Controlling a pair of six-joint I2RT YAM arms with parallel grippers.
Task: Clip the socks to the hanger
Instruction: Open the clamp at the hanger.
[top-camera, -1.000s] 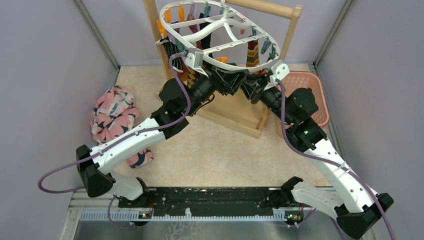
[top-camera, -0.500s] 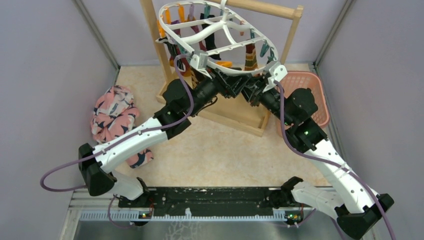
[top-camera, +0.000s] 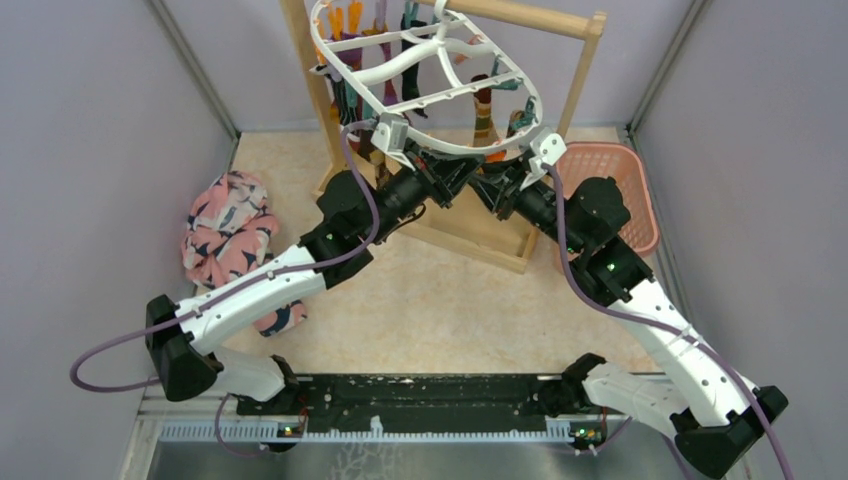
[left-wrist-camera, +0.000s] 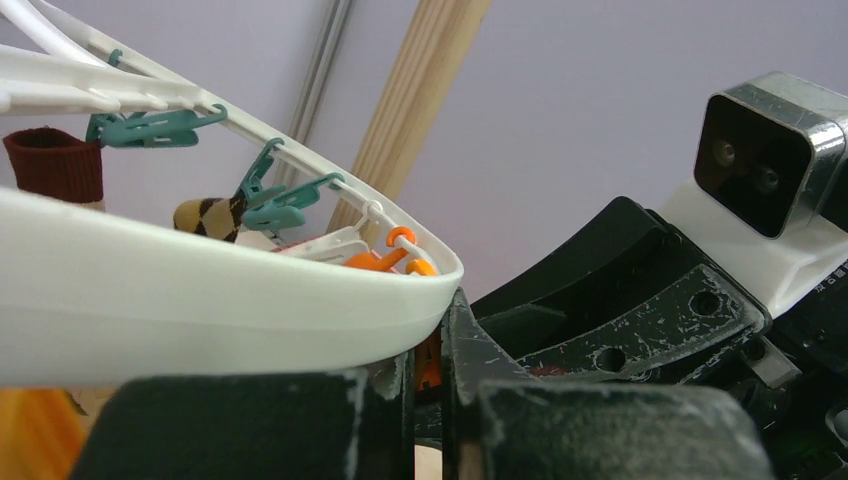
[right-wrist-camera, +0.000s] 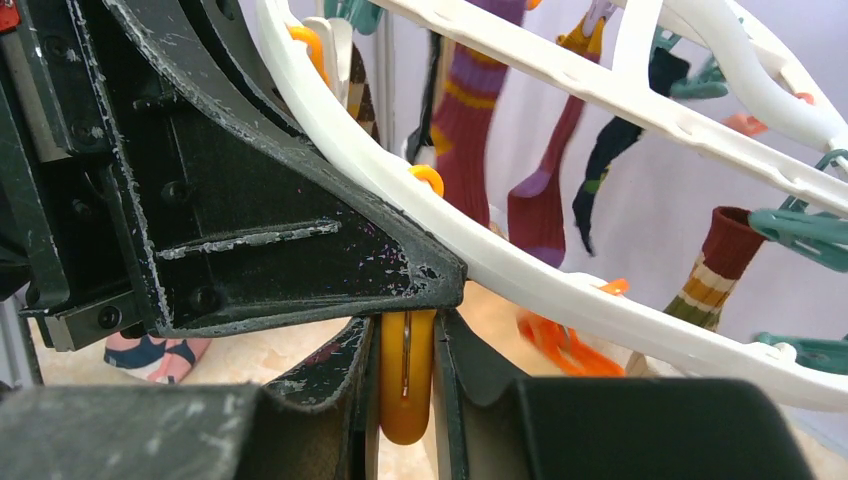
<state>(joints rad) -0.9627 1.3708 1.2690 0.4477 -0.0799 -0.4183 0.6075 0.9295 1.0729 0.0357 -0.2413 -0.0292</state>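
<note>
Our right gripper (right-wrist-camera: 405, 340) pinches an orange plastic clip (right-wrist-camera: 405, 410) beneath the white plastic oval hanger (right-wrist-camera: 540, 275). Our left gripper (left-wrist-camera: 428, 380), opposite, is nearly closed, grip unclear. Coloured fabric socks (right-wrist-camera: 470, 110) hang beyond. Next, we judge, another must enter this clip.

Hanger (top-camera: 392, 70) higher, left end effector (left-wrist-camera: 428, 385) nearly closed

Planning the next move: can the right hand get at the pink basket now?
Probably not yet: the right hand is shut on an orange clip under the hanger, though the basket lies unblocked.
</note>
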